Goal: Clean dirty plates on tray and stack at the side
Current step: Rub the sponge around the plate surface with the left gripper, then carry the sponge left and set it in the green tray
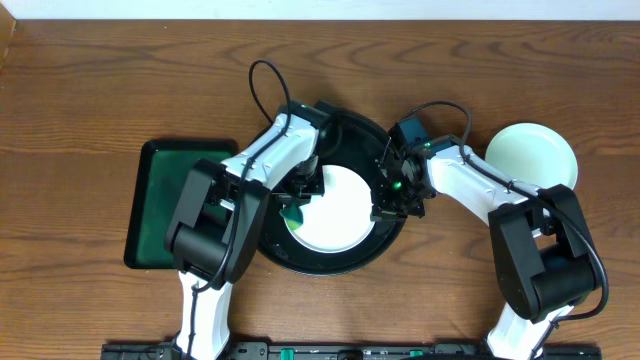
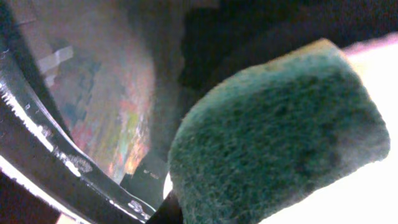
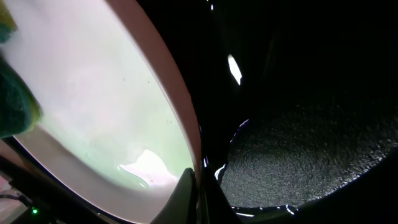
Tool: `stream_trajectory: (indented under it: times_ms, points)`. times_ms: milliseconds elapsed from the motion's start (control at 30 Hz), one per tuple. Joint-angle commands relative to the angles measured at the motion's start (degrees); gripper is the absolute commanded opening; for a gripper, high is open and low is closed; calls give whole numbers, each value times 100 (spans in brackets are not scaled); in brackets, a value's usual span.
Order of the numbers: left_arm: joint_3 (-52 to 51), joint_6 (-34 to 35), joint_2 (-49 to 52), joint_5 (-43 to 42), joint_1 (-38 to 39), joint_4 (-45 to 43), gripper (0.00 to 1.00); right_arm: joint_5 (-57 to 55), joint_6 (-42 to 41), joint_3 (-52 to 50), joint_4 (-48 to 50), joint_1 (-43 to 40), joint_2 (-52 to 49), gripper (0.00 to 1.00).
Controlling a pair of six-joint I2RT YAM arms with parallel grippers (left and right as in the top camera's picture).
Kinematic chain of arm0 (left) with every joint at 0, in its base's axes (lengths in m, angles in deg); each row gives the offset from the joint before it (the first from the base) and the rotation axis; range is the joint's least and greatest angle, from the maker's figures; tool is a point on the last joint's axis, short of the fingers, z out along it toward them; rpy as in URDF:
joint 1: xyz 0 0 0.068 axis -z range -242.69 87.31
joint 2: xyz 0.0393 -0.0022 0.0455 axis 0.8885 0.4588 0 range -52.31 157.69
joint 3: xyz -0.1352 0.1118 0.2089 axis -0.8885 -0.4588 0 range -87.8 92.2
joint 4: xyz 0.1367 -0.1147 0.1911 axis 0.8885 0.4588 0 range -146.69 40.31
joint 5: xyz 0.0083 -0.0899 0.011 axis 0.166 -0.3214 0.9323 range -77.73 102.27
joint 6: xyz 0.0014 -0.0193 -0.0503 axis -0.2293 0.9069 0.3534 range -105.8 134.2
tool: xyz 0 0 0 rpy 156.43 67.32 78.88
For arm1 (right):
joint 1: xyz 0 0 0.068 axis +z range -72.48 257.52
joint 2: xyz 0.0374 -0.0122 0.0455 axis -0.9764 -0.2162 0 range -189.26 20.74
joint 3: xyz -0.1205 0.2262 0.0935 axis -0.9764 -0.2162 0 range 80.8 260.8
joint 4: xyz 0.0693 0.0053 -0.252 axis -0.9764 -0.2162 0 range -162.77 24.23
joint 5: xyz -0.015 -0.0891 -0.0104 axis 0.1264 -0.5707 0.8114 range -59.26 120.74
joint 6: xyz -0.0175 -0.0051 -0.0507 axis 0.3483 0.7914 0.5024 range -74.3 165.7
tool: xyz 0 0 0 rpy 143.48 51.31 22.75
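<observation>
Left hand (image 1: 299,198): sponge (image 2: 273,137) on plate (image 1: 345,215)

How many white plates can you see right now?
2. One plate lies in the black tray at centre; a second plate sits on the table at far right. More could be stacked beneath either.

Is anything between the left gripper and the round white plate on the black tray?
Only the green scouring sponge, held in the left gripper and resting on the left side of the white plate.
</observation>
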Motion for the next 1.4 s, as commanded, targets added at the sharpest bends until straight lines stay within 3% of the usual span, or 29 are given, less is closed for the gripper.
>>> stream_trajectory:
  times_ms: [0, 100, 267, 700, 800, 1000, 1267, 1367]
  points:
    - [-254, -1178, 345, -212, -245, 181, 7, -1137, 166, -256, -295, -79, -179, 1]
    - [-254, -1803, 345, -903, -109, 105, 7, -1139, 166, -256, -295, -79, -179, 1]
    - [-254, -2166, 345, -1521, 208, -133, 7, -1137, 166, -256, -275, -79, -179, 1]
    - [-254, -2374, 345, -3462, 656, -1051, 7, -1137, 166, -256, -258, -79, -179, 1]
    - [-254, -2369, 345, -3595, 656, -1172, 7, -1137, 166, -256, -260, -79, -179, 1]
    - [-254, -2055, 345, -3407, 520, -1530, 7, -1137, 166, -256, -280, -79, -179, 1]
    - [-232, -599, 337, -1617, -166, -1784, 7, -1137, 164, -256, -302, -79, -179, 1]
    - [-229, -518, 236, -1165, -413, -1676, 7, -1139, 168, -256, -302, -79, -179, 1]
